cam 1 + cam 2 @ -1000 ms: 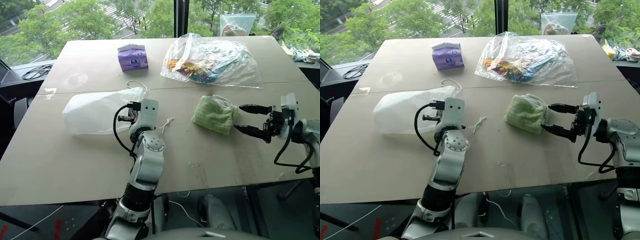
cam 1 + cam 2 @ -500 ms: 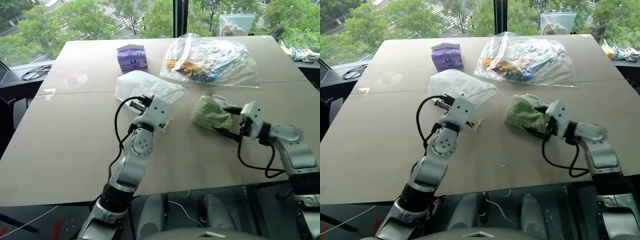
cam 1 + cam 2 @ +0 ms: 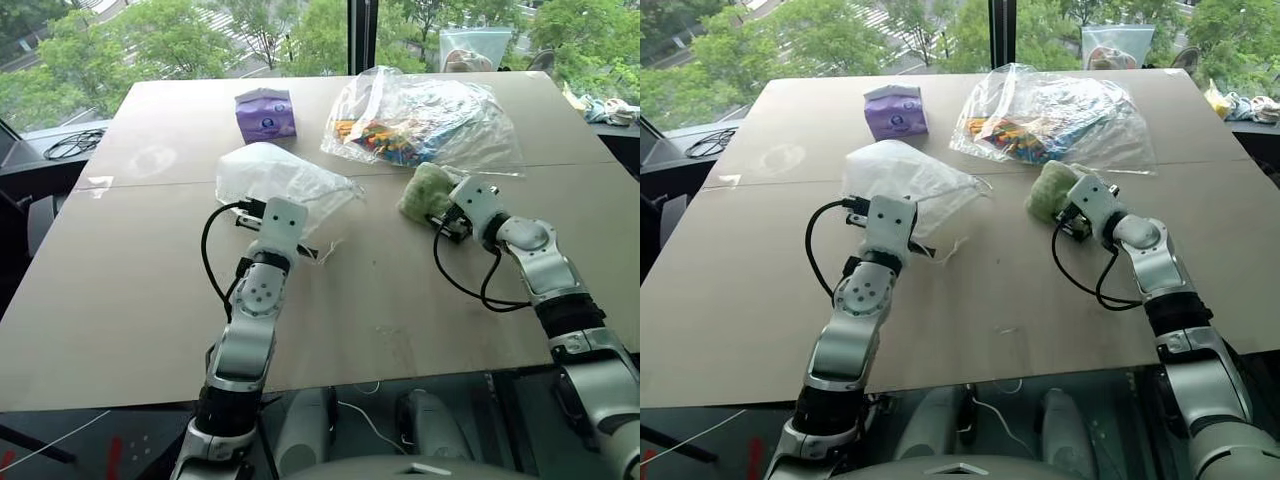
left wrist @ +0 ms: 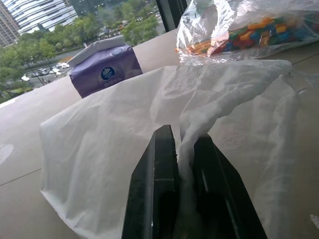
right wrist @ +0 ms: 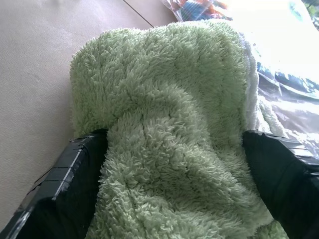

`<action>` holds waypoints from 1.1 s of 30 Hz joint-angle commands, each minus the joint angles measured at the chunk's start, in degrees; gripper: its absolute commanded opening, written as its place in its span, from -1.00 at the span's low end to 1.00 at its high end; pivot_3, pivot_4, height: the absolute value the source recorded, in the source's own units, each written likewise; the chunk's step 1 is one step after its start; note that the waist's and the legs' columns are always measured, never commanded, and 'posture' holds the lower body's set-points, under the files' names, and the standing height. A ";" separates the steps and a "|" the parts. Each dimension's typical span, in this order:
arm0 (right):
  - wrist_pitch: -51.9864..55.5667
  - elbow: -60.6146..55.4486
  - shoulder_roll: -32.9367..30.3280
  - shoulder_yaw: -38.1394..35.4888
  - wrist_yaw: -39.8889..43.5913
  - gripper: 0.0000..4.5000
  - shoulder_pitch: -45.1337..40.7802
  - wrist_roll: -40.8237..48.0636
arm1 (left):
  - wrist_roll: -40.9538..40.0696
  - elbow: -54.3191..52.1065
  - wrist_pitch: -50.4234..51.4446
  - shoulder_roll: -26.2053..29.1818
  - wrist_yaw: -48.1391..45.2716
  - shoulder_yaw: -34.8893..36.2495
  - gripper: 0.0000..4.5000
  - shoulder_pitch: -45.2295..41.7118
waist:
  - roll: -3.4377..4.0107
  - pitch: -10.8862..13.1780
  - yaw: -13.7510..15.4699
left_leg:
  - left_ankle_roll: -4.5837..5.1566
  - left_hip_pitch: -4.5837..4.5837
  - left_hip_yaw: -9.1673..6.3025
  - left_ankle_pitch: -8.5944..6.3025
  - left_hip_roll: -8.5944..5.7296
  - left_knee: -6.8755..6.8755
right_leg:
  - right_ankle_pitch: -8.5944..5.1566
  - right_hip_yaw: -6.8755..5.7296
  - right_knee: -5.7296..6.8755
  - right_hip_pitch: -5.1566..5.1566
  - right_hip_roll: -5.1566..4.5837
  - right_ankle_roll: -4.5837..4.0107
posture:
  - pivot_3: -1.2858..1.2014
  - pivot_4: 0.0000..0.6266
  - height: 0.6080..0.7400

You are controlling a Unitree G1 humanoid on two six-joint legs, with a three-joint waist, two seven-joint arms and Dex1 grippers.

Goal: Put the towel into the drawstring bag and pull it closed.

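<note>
The drawstring bag (image 3: 285, 178), a white semi-sheer pouch, stands bunched up off the table in front of my left arm. My left gripper (image 4: 183, 135) is shut on a fold of the pouch's fabric (image 4: 109, 139). Its white cord (image 3: 325, 250) trails on the table beside my wrist. The light green fluffy towel (image 3: 423, 190) lies crumpled right of the pouch, up against the clear plastic bag. My right gripper (image 5: 174, 137) is open wide, with the towel (image 5: 164, 99) bulging between its two fingers and touching both.
A large clear plastic bag (image 3: 425, 120) of colourful items lies just behind the towel. A purple tissue pack (image 3: 265, 113) stands at the back, behind the pouch. Black cables (image 3: 75, 143) lie off the table's far left corner. Bare tabletop (image 3: 120, 290) stretches near me.
My left gripper has raised the pouch from lying flat at the left into a bunched heap nearer the middle. My right gripper moved forward around the towel, pushing it toward the plastic bag.
</note>
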 commanded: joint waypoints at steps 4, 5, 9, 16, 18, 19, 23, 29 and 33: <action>4.70 -3.06 -1.79 -4.27 7.59 1.00 -4.90 7.62 | -0.22 -4.32 -0.83 -0.68 -0.89 0.24 -0.87 1.41 | 0.00 0.00 -0.04 | 0.00 0.02 0.02 0.00 0.01 0.01 | 0.00 0.02 0.04 -0.01 0.00 0.00 | 0.03 -0.52 1.00; 5.23 -3.09 -2.21 -4.20 8.82 1.00 -5.46 8.01 | -0.16 -4.37 -0.80 -0.86 -0.93 0.20 -0.87 1.43 | 0.00 0.00 -0.04 | 0.00 0.03 0.01 0.00 0.02 0.01 | 0.00 0.02 0.06 -0.01 0.00 -0.01 | 0.03 -0.52 1.00; 5.63 1.83 -2.60 -2.96 7.36 1.00 -8.43 5.80 | 0.01 -4.09 -0.83 -1.44 -1.08 -0.19 -0.87 1.26 | 0.00 0.00 -0.03 | 0.00 0.02 0.02 0.00 0.02 0.00 | 0.00 0.01 0.06 -0.02 0.00 -0.01 | 0.03 -0.52 1.00; 5.46 20.04 0.02 -3.19 1.45 1.00 -15.15 2.96 | 0.01 -3.81 -1.14 -1.23 -2.24 -0.24 -0.87 1.13 | 0.00 0.00 -0.06 | 0.00 0.02 0.05 0.00 0.02 0.00 | 0.00 0.03 0.06 -0.03 0.00 -0.02 | 0.03 -0.52 1.00; 6.59 24.90 0.69 -3.64 0.48 1.00 -17.22 2.91 | -0.08 -3.84 -1.14 -1.03 -2.42 0.11 -0.87 1.12 | 0.01 0.00 -0.23 | 0.00 0.02 0.09 0.00 0.02 -0.01 | 0.00 0.05 0.07 -0.05 0.00 -0.01 | 0.03 -0.52 1.00; 7.65 26.71 0.87 -3.42 0.71 1.00 -17.83 2.73 | -0.12 -3.95 -1.14 -0.94 -2.49 0.25 -0.87 1.20 | 0.01 0.00 -0.31 | 0.00 0.03 0.09 0.00 0.02 -0.01 | 0.00 0.06 0.09 -0.04 0.00 -0.01 | 0.03 -0.52 1.00; 8.08 33.19 1.15 -2.80 -3.97 1.00 -19.75 0.81 | -0.14 -4.36 -1.08 -0.87 -2.76 0.65 -0.87 1.31 | 0.02 -0.02 -0.38 | 0.00 0.08 0.07 0.00 0.02 0.00 | 0.00 0.05 0.13 -0.01 -0.01 -0.02 | 0.03 -0.52 1.00; 7.36 38.29 2.06 -2.76 -10.56 1.00 -19.93 -0.54 | -0.11 -4.79 -0.78 -1.23 -3.06 0.36 -0.87 1.37 | -0.05 -0.13 -0.22 | 0.00 0.25 0.06 -0.01 0.03 0.09 | -0.13 0.05 0.19 0.14 -0.03 -0.24 | 0.03 -0.52 1.00; 9.59 41.85 2.47 -4.60 -13.38 1.00 -20.45 0.66 | -0.19 -5.11 -0.76 -1.01 -3.82 0.10 -0.87 1.61 | -0.16 -0.40 -0.03 | -0.08 0.32 0.04 -0.06 0.04 0.20 | -0.14 0.04 0.33 0.18 -0.07 -0.25 | 0.03 -0.52 1.00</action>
